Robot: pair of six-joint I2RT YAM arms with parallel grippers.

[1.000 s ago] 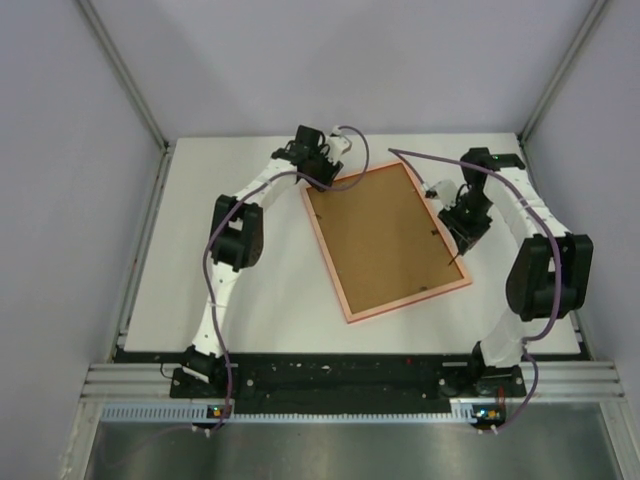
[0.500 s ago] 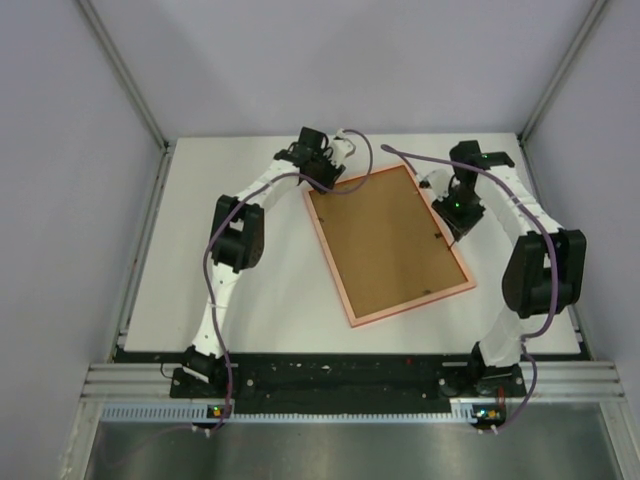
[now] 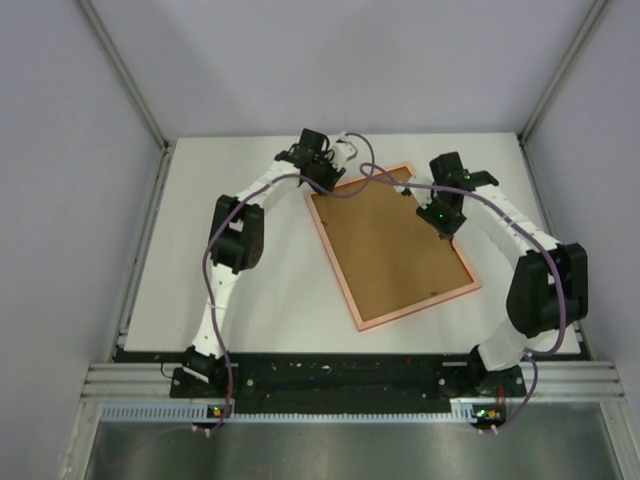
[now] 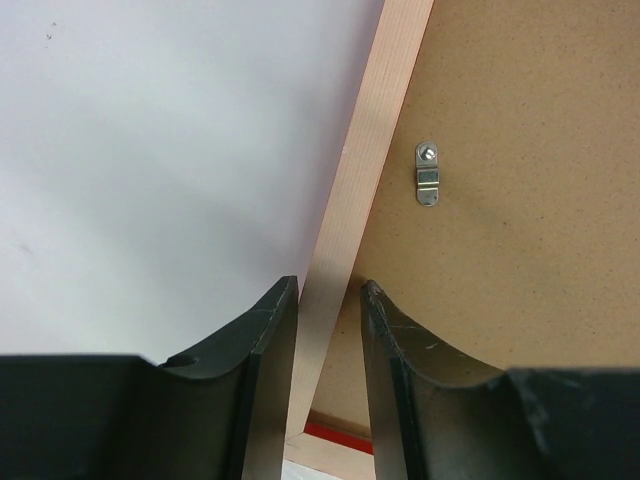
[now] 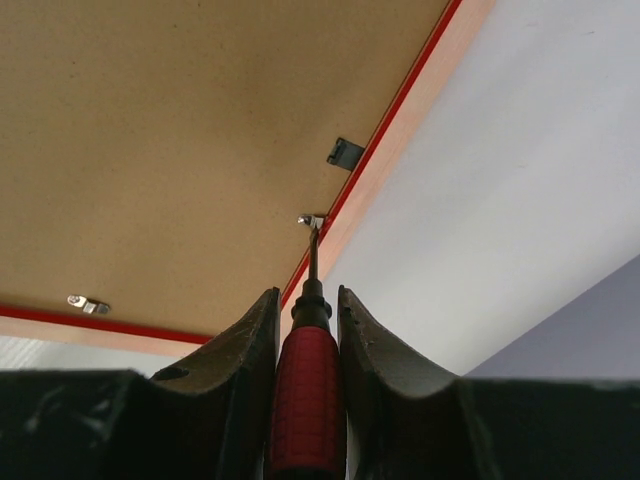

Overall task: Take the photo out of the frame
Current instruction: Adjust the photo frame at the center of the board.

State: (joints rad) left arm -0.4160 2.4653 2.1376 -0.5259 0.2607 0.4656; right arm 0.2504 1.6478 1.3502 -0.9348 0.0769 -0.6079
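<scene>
- The frame was laid face down on the white table, with its brown back turned up and its long sides set at a slant to the table's edges.
- The left fingers were found at the frame's far left corner, one on each side of the pale rim. The rim was closely straddled, but it could not be told whether it was actually clenched.
- A small metal clip was seen on the brown back just beside that rim, apart from the left fingers.
- The right fingers were clenched on a red-handled screwdriver, which was gripped between them with its shaft pointed forward.
- The screwdriver's tip was set against a second clip on the back, just inside the red-edged right rim and toward the near right corner.
- A dark tab was seen farther along the same rim.
- A third clip was seen near the adjoining rim.
</scene>
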